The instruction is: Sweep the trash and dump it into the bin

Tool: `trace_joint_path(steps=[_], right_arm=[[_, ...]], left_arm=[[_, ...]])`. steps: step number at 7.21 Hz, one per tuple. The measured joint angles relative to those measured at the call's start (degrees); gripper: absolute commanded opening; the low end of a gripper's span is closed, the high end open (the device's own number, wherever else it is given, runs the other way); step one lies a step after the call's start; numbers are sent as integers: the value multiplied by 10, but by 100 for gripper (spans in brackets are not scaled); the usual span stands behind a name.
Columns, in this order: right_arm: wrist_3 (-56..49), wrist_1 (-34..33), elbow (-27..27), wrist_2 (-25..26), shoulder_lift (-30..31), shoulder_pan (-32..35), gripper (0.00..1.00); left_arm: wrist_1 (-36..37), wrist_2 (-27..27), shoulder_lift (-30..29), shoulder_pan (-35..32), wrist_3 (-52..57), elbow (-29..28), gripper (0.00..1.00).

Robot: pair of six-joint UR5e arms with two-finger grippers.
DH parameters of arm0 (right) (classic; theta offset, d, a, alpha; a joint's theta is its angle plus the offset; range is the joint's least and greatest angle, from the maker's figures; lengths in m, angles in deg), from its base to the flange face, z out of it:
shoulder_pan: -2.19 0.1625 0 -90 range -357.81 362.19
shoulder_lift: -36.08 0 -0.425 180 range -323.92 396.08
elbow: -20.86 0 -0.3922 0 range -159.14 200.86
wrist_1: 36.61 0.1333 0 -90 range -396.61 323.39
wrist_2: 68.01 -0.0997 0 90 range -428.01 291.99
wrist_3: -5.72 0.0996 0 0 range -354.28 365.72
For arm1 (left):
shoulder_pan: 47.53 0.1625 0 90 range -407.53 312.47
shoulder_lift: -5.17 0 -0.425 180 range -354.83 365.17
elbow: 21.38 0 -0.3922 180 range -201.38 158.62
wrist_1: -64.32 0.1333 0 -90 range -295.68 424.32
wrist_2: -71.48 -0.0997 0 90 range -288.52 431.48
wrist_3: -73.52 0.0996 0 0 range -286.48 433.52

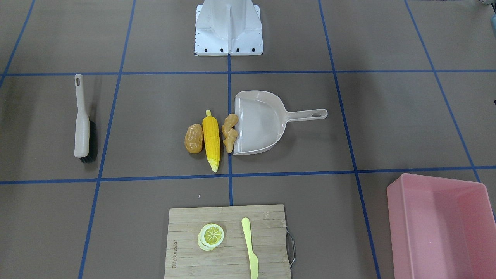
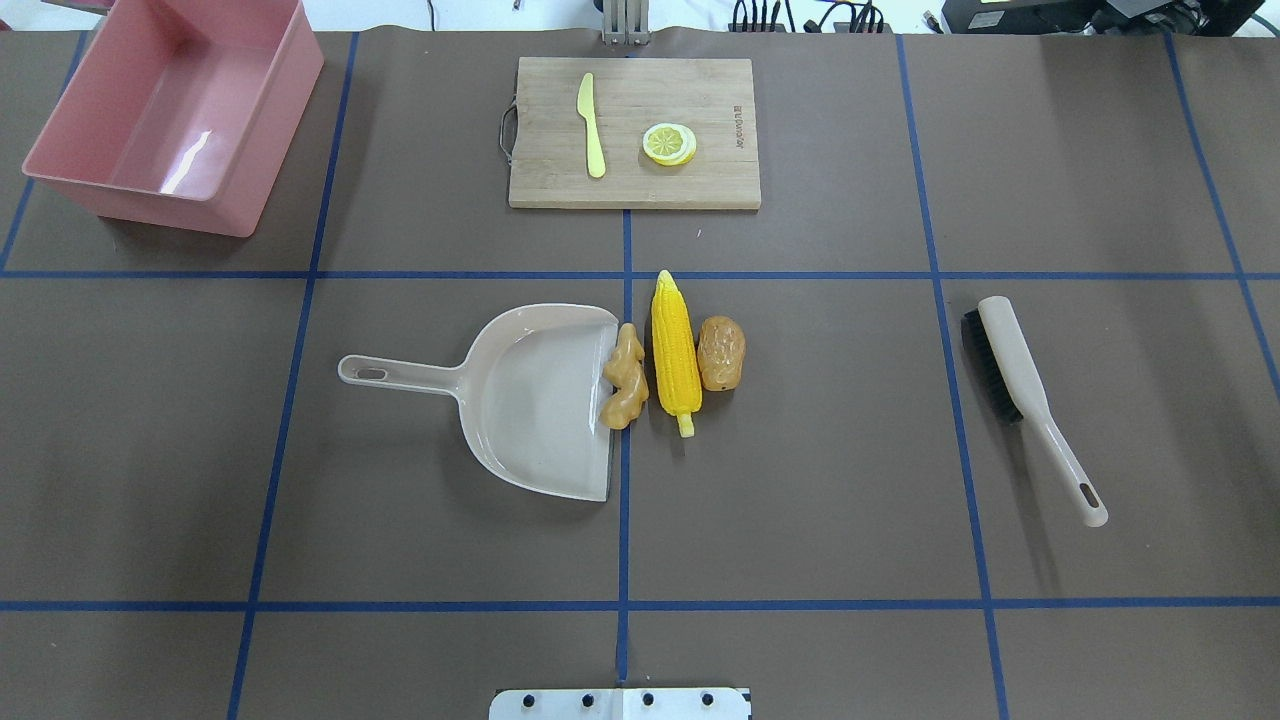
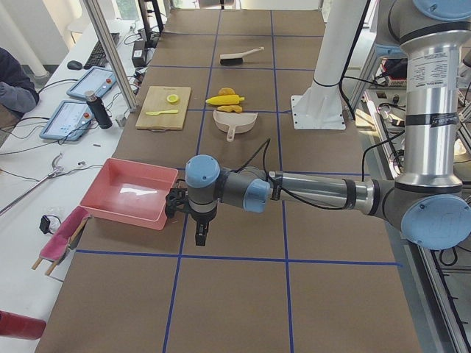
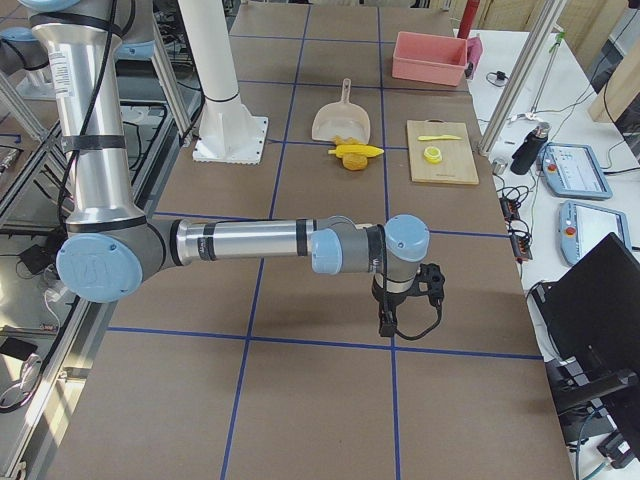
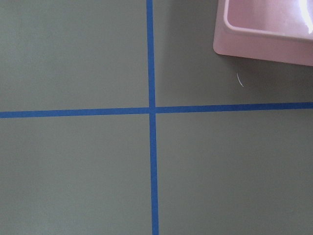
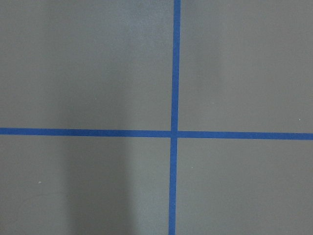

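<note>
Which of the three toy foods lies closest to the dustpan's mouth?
The knobbly tan ginger root. It lies right at the open edge of the dustpan; the corn cob is next out, and the potato is farthest.

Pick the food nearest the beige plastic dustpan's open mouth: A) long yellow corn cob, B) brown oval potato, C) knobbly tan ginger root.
C: the knobbly tan ginger root sits at the lip of the beige plastic dustpan; the long yellow corn cob and brown oval potato lie beyond.

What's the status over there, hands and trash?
Left hand and right hand at table ends, both empty, open or closed unreadable. Corn, potato, ginger unswept at dustpan mouth. Bin empty. Nothing seen blocking.
</note>
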State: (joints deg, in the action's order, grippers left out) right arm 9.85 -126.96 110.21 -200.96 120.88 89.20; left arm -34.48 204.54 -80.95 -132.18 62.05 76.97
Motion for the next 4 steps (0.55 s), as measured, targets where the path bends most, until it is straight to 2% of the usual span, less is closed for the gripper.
trace_joint_path(steps=[4], right_arm=[[0,0,3,-2,-1,0,100]], left_arm=[[1,-1,1,-1,0,2,99]])
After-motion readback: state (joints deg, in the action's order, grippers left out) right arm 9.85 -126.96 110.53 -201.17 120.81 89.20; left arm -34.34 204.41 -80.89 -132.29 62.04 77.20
